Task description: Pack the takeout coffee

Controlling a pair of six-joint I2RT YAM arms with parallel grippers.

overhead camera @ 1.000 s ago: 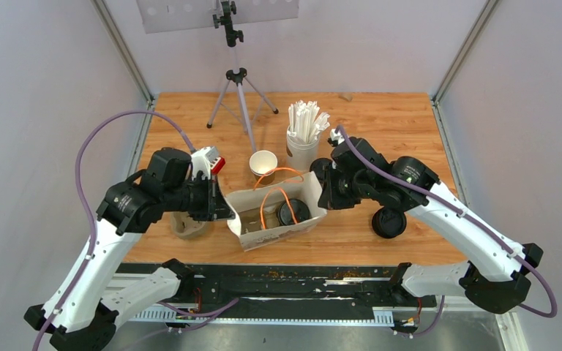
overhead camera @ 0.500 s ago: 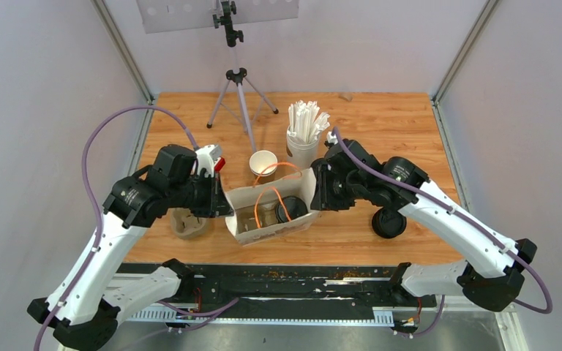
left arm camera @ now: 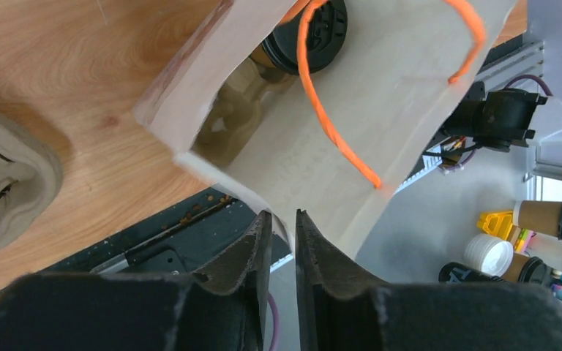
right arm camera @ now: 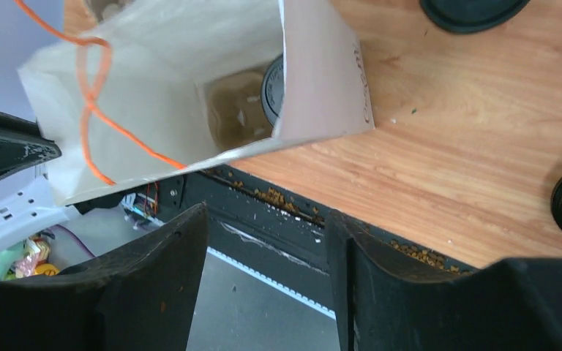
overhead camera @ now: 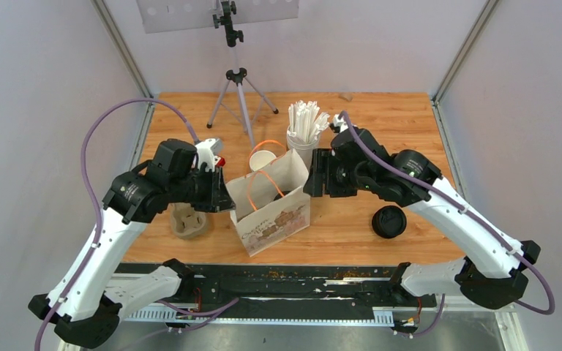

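Bag (overhead camera: 274, 212) raised upright | left claw (left arm camera: 283, 219) pinches rim | print unreadable

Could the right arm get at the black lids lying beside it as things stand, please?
Probably yes: the black lids lie uncovered by its forearm, and the right gripper is open, though close against the paper bag.

One paper bag (overhead camera: 274, 208), one lidded coffee (left arm camera: 313, 31), one open cup (overhead camera: 263, 159), one straw cup (overhead camera: 301, 150), two carriers (overhead camera: 188, 222), one lid pile (overhead camera: 388, 221).
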